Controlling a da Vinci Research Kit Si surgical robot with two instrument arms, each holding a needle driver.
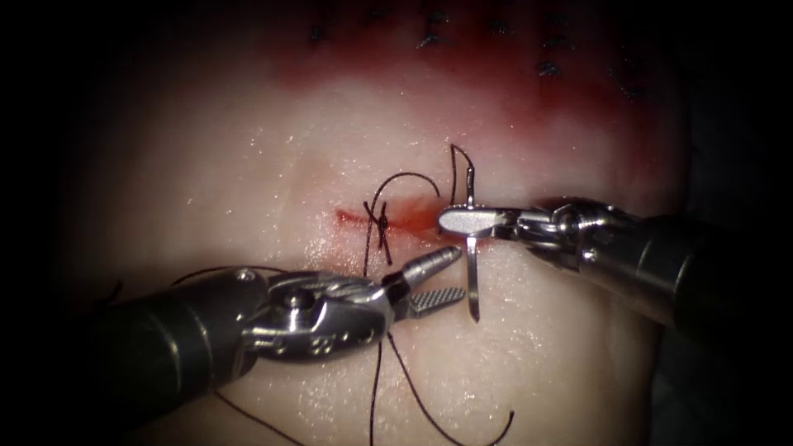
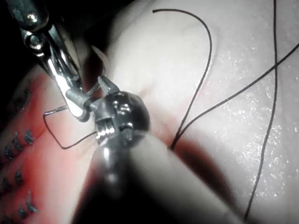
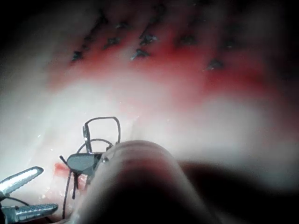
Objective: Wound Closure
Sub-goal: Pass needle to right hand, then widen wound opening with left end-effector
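Gripping the needle [image 1: 471, 248] mid-curve, your right tool [image 1: 462, 220] hovers over the cut [image 1: 388, 219] (needle clear of tissue [image 1: 248, 165]); your left tool [image 1: 434, 281] gapes wide, empty.

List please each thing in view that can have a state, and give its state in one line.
Left tool: jaws open, holding nothing, below the cut.
Right tool: jaws shut on the needle near the middle of its curve.
Needle: held across the cut, not in the tissue.
Thread: slack, in loose loops over the tissue.
Cut: one knotted stitch across it, red fluid along it.
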